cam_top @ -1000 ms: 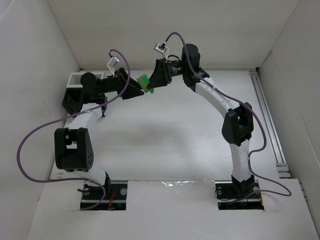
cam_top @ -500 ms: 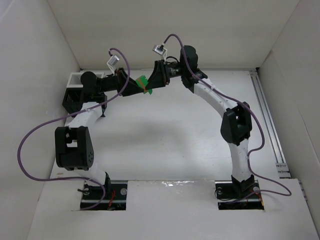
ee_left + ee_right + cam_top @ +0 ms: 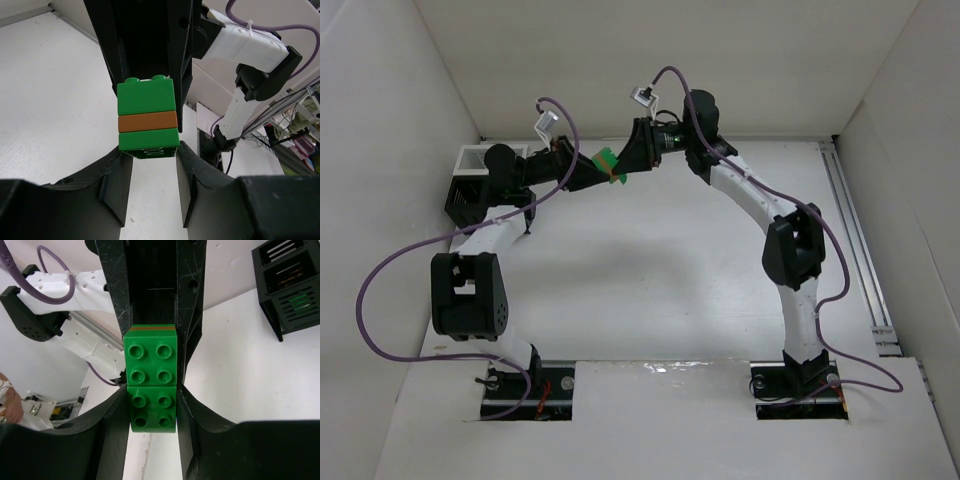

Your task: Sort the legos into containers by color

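Seemingly early yet: my left tool (image 3: pixel 150 161) and right tool (image 3: pixel 152 396) both clamp one green-orange-green lego stack (image 3: pixel 148 117) midair; it wants splitting, then sorting into the rack (image 3: pixel 465 205).

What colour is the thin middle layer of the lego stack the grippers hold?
The layer is orange, between green bricks; left wrist view shows it best.

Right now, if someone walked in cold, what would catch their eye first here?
A green-and-orange brick stack held in mid-air over the far side of the table, the left claw and right claw both shut on it from opposite ends. Next, the black rack in the far left corner.
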{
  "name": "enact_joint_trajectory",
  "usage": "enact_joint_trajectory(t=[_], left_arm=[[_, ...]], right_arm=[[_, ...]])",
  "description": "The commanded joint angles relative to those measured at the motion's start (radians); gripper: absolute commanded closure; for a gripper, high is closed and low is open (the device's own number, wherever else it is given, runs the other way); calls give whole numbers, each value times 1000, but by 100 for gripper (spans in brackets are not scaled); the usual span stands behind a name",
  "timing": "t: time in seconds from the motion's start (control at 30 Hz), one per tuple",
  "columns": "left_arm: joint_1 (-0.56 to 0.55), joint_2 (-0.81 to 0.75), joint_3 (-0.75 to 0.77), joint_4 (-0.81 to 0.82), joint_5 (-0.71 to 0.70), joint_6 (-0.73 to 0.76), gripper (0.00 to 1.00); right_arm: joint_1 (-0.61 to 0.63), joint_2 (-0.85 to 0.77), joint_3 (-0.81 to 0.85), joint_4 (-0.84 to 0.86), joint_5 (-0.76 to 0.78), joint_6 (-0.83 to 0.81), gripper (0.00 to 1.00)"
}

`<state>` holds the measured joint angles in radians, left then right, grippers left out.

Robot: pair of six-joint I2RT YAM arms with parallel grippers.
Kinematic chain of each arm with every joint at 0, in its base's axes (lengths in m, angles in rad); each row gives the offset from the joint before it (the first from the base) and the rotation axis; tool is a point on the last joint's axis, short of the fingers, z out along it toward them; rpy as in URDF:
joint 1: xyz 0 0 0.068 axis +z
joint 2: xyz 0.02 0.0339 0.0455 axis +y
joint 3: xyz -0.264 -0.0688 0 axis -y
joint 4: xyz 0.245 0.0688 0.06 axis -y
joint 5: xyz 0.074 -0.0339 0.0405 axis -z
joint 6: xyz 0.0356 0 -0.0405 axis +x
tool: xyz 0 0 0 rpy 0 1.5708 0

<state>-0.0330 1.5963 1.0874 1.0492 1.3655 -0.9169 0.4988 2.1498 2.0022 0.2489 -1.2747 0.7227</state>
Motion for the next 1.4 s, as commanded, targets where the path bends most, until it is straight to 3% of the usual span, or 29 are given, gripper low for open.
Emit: enact_joint_trajectory(t=[0.0,0.13,0.37,0.47,0.6,0.63,0.7,0.8,0.9,1.03,1.17,1.2,1.37], left_arm=[[28,-59,-26,29,24,39,100],[51,-88,-67,5,24,61,100],[81,-119,-67,-188,24,200,100],[81,-128,-29,-389,44,365,100],[93,-137,-20,-504,55,467,100],[114,-137,-5,-623,55,518,100],[140,-160,14,-765,15,704,100],[188,-222,43,-988,-95,864,100],[254,-338,-1,-987,-222,880,100],[343,-478,-55,-985,-400,849,100],[456,-544,-84,-1006,-450,805,100],[529,-571,-112,-997,-450,770,100],[593,-562,-103,-997,-419,733,100]], right_arm=[[-60,-4,59,20,60,-39,100],[-69,-24,59,0,69,-60,100],[-78,-13,102,-19,89,-80,100],[-78,-13,70,-28,69,-80,100],[-88,-34,5,-28,58,-80,100],[-88,-34,4,-28,58,-80,100],[-77,-34,24,-48,106,-80,100],[-40,16,101,-114,242,-80,100],[-3,48,200,-151,409,-107,100],[70,61,237,-151,500,-167,100],[115,162,335,-139,463,-178,100],[157,217,345,-28,481,-178,100],[201,310,418,36,563,-187,100]])
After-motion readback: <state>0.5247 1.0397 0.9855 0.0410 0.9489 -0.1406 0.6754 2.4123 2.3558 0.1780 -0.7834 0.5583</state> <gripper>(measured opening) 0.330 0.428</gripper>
